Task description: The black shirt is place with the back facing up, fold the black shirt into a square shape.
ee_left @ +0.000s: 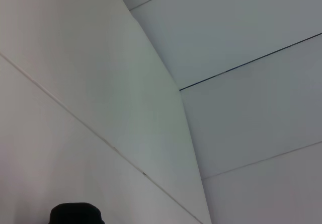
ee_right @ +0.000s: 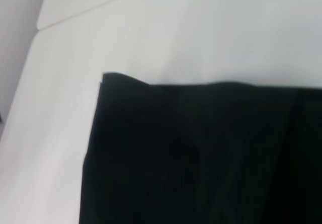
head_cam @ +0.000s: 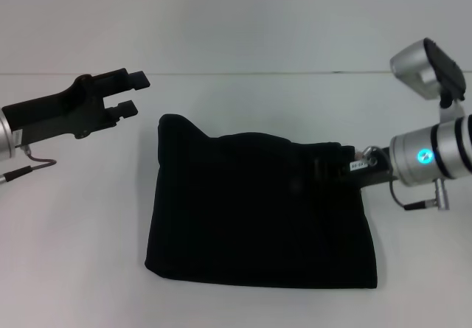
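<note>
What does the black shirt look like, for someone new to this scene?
On the white table, centre: the black shirt, a plain folded near-square, one corner peaked up far-left. The right gripper is at its right edge; the open left gripper hovers apart.

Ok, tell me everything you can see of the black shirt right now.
The black shirt is plain soft cloth, already folded into a rough rectangle lying flat on the white table. No lettering shows. Its far left corner sticks up in a small peak and the far edge sags unevenly. The right end effector reaches over its far right edge, against the cloth. The left end effector hangs open, clear of it to the left.
</note>
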Controlling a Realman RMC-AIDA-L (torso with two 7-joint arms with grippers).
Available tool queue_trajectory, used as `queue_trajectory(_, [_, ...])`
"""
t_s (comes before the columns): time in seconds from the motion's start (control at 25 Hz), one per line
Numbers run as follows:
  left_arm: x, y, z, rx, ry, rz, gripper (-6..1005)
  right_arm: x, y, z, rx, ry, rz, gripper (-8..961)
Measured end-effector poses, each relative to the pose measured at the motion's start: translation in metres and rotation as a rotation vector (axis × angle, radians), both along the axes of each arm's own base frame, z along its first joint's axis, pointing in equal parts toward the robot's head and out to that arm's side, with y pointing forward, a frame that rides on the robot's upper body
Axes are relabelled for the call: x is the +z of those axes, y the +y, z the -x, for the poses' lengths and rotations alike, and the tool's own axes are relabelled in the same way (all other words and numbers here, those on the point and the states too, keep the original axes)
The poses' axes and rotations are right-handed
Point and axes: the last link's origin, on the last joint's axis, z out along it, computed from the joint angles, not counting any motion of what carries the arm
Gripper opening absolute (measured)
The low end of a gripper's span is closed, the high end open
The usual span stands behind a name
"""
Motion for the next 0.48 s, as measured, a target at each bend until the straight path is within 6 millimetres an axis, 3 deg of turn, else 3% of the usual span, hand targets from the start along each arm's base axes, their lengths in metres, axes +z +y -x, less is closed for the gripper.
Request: queue_trajectory(0.48, [0.004, 0.001, -0.001, -0.007, -0.013, -0.021, 701, 0.061, 0.013, 0.027, 0.036, -0.093, -0.017, 27])
